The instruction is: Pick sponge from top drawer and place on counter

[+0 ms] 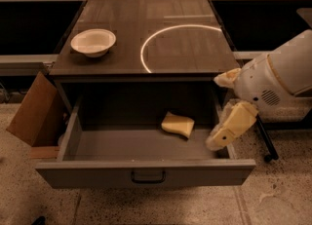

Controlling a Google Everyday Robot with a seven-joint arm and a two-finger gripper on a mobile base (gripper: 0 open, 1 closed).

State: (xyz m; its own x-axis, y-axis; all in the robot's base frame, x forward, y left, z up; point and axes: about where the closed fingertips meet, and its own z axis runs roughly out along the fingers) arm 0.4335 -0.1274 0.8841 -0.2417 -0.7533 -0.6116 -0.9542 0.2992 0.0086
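Note:
The pale yellow sponge (pixel 178 124) lies on the grey floor of the open top drawer (pixel 97 173), right of its middle. The dark handle (pixel 147 177) is on the drawer's front. The counter (pixel 195 48) above is dark with a white circular arc. My gripper (pixel 215 112) is at the right, over the drawer's right wall, to the right of the sponge and apart from it. Its two pale fingers (pixel 231 124) are spread wide and hold nothing.
A white bowl (pixel 93 42) stands on the counter's left side. An open cardboard box (pixel 34 109) leans on the floor left of the drawer. Dark shelving runs behind the counter on both sides. A black stand leg (pixel 265 143) is on the floor at the right.

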